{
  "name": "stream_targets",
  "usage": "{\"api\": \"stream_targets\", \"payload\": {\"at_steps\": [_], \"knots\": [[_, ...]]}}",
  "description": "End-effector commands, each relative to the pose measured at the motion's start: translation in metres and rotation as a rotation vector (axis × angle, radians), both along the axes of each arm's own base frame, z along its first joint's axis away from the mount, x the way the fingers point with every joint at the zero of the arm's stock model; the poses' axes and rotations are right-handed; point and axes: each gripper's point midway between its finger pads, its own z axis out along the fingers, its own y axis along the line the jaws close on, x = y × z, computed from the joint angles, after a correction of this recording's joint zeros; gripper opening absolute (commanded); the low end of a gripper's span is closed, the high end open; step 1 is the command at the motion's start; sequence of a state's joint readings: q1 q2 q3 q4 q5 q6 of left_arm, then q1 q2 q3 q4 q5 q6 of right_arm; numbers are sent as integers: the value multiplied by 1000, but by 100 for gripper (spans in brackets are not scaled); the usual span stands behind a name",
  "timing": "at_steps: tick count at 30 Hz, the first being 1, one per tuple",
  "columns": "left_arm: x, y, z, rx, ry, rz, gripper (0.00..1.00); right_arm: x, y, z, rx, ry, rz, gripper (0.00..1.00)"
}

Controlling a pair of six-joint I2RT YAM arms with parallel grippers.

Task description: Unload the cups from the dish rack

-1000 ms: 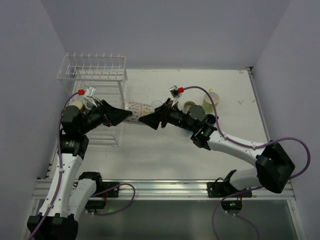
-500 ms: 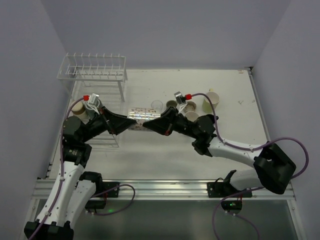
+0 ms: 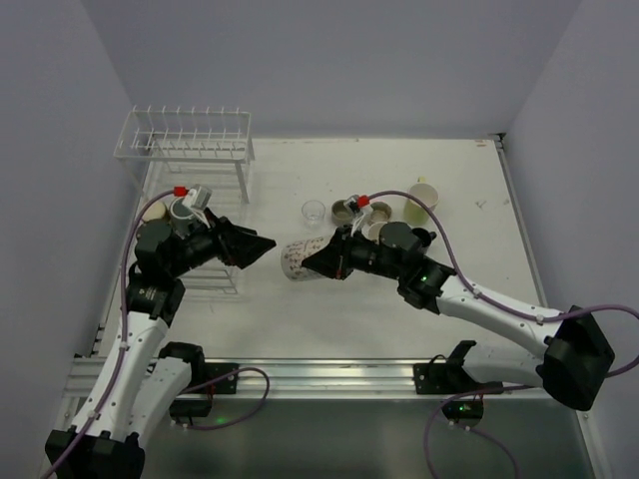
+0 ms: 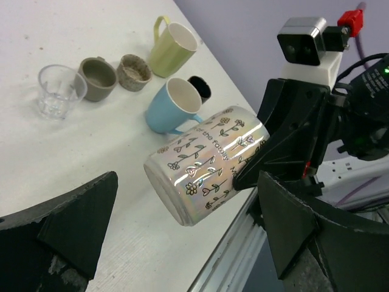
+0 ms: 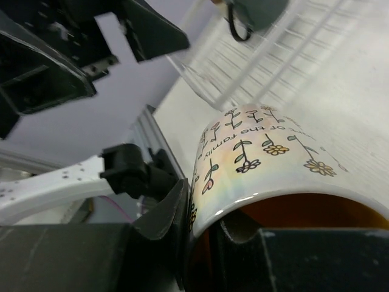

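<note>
Two grippers face each other over the middle of the table (image 3: 469,200), just to the right of the dish rack (image 3: 190,140). We see the rack in the far-left corner, with its raised peg shelf at the far edge and its flat grid tray running toward the near edge.

The right gripper (image 3: 321,261) is clamped on the floral mug (image 3: 295,261). In the right wrist view one finger sits outside the rim and the other reaches inside, pinching the wall. The mug lies on its side with its base pointing at the left gripper (image 3: 258,247). It is held clear of the table.

The left gripper stands wide apart and holds nothing, and in its own view the mug is framed between its two dark fingers without contact.

Toward the far edge, beyond the held mug, six cups stand in a cluster:
- a clear glass (image 4: 59,91)
- a grey cup (image 4: 97,78)
- a speckled beige cup (image 4: 134,72)
- a yellow-green mug (image 4: 173,45)
- a light blue mug (image 4: 173,109)
- a black cup (image 4: 199,88) just behind the blue mug

A tan cup (image 3: 153,212) peeks out at the left side of the rack's tray, partly behind the left arm. A dark mug (image 5: 252,15) shows above the blurred rack wires. We cannot tell whether it rests on them.
</note>
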State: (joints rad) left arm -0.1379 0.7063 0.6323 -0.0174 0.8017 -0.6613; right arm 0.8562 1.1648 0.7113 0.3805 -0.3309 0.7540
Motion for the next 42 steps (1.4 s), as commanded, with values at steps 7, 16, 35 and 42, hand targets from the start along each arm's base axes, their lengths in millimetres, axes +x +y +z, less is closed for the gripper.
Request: {"api": "stream_targets", "payload": {"at_steps": [7, 16, 35, 42], "knots": [[33, 66, 1, 306, -118, 399, 100, 58, -4, -35, -504, -84, -92, 0], [47, 106, -24, 433, -82, 610, 100, 104, -3, -88, -874, -100, -97, 0], [63, 155, -39, 564, 52, 869, 100, 125, -25, -154, -1206, -236, -96, 13], [72, 171, -40, 547, 115, 987, 100, 124, -15, -120, -1090, -301, -114, 73]]}}
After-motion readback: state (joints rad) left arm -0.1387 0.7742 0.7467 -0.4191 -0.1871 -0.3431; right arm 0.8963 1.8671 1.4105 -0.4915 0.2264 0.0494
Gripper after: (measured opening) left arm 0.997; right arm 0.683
